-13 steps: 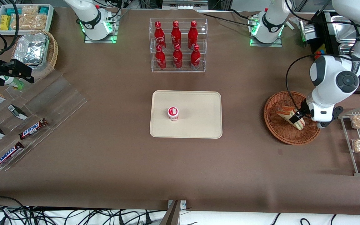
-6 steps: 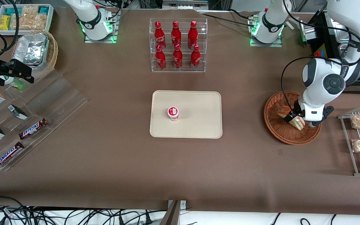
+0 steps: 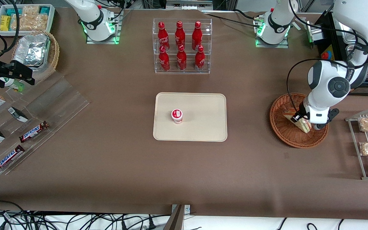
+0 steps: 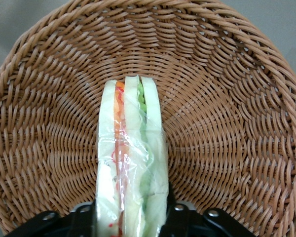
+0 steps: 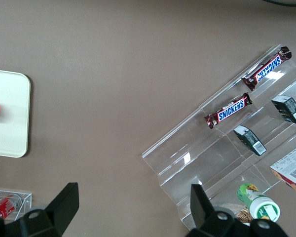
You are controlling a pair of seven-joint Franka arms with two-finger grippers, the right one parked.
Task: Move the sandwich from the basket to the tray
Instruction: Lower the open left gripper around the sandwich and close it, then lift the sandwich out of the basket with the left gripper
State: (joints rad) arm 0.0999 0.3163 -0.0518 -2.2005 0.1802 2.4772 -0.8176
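Sandwich [image 4: 130,163] base hidden between end effector [image 4: 130,219] fingers [image 4: 84,217].

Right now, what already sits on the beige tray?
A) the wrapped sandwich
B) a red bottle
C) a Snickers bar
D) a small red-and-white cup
D: a small red-and-white cup stands on the tray; the sandwich is in the basket, the gripper straddling it.
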